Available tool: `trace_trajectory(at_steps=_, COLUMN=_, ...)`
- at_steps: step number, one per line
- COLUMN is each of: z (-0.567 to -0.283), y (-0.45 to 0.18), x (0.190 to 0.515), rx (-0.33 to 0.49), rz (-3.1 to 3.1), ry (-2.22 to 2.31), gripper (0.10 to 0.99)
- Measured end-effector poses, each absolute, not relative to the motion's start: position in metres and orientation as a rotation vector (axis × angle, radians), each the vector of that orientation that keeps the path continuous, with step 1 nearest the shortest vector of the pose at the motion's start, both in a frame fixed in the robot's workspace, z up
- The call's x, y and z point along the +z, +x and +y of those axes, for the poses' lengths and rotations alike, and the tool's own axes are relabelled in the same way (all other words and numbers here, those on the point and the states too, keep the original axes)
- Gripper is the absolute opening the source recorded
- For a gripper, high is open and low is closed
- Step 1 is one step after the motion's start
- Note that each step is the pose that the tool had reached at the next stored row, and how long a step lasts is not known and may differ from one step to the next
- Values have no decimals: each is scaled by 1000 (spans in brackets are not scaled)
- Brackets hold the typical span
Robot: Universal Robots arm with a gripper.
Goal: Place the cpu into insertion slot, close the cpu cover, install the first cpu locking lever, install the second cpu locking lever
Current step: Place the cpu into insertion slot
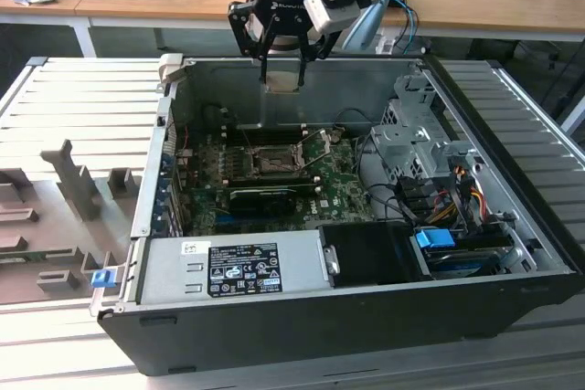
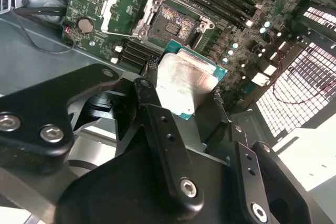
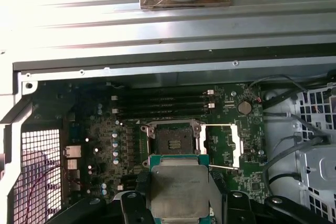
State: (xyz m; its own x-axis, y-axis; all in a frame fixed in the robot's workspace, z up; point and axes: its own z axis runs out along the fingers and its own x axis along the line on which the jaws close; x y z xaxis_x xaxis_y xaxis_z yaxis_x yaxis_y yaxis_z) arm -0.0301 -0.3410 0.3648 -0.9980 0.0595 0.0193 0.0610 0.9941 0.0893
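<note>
We see the pincer (image 1: 281, 78) clamped on the cpu (image 2: 185, 84), gripping it by two opposite edges above the open computer case (image 1: 274, 326). The insertion slot (image 3: 173, 141) lies bare on the green motherboard (image 3: 100, 129) below, apart from the chip. The cpu cover (image 3: 238, 145) is swung open just beside it.

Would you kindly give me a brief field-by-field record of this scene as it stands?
end effector: shut on the cpu, above the open computer case
cpu: held, not yet in the insertion slot
insertion slot: empty, uncovered
cpu cover: swung open beside the slot
</note>
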Motion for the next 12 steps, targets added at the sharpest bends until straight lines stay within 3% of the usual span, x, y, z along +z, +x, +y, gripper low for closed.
trace_trajectory(at_steps=12, z=-341, y=-30, x=365, rx=-141, rz=-3120, ry=-140, gripper=533)
